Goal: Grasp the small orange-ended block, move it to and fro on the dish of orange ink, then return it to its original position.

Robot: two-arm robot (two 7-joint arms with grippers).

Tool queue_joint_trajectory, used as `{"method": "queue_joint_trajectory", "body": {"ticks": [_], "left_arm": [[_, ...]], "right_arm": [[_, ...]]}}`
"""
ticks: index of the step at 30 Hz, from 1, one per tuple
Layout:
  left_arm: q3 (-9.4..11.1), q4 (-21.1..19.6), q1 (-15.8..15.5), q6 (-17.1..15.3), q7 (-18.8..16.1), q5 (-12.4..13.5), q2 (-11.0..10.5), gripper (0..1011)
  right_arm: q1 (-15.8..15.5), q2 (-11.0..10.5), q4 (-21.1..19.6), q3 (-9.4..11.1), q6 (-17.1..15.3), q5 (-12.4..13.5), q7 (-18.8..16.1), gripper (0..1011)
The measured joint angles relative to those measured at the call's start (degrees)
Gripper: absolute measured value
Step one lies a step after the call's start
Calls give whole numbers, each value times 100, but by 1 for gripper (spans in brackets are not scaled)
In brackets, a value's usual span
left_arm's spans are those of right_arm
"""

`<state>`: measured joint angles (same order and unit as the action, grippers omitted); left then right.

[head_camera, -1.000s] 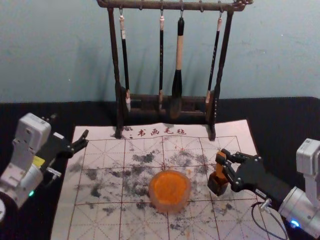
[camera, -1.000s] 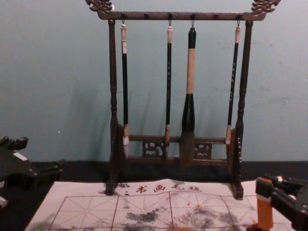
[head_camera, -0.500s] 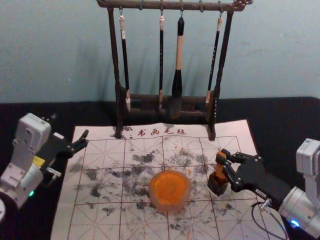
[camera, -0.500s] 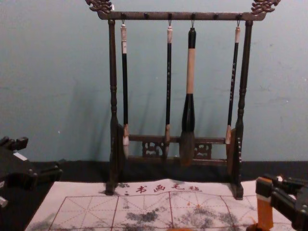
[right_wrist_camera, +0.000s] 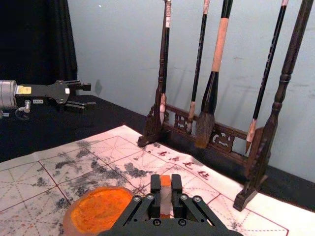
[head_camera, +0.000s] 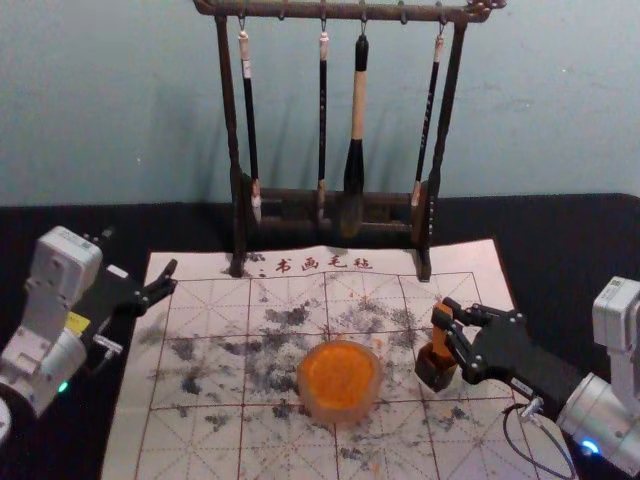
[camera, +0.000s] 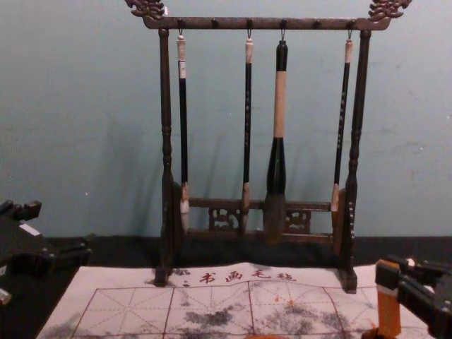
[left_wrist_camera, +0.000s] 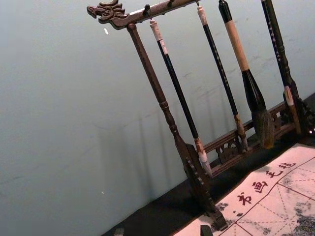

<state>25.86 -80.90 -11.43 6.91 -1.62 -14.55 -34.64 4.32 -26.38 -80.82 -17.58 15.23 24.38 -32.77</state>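
In the head view my right gripper [head_camera: 450,322] is at the paper's right side, shut on the orange-ended block [head_camera: 440,342]. The block stands upright, its lower end at a small dark box [head_camera: 435,370]; whether it rests inside is unclear. The right wrist view has the block [right_wrist_camera: 166,195] squeezed between both fingers of the right gripper [right_wrist_camera: 166,189]. Left of the box lies the round dish of orange ink [head_camera: 340,378], apart from the block. My left gripper [head_camera: 138,262] stays parked open over the paper's left edge; its fingertips [left_wrist_camera: 205,230] reach into the left wrist view.
Behind the work stands a dark wooden rack [camera: 167,141] with several hanging brushes [camera: 276,106]. The ink-stained paper mat [head_camera: 200,440] lies under the dish and box, on a black-covered table [head_camera: 560,240].
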Motion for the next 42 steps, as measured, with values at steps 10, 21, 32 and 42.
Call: {"method": "queue_joint_trajectory", "body": {"ticks": [10, 21, 32, 42], "left_arm": [[0, 0, 0, 0, 0, 0, 0, 1001], [0, 0, 0, 0, 0, 0, 0, 1001], [0, 0, 0, 0, 0, 0, 0, 1001], [0, 0, 0, 0, 0, 0, 0, 1001]], "right_arm": [[-46, 38, 59, -21, 156, -16, -51, 81], [-233, 103, 116, 27, 548, -69, -81, 81], [-303, 182, 105, 164, 714, -41, -81, 81], [-242, 226, 227, 161, 711, 3, -176, 81]]}}
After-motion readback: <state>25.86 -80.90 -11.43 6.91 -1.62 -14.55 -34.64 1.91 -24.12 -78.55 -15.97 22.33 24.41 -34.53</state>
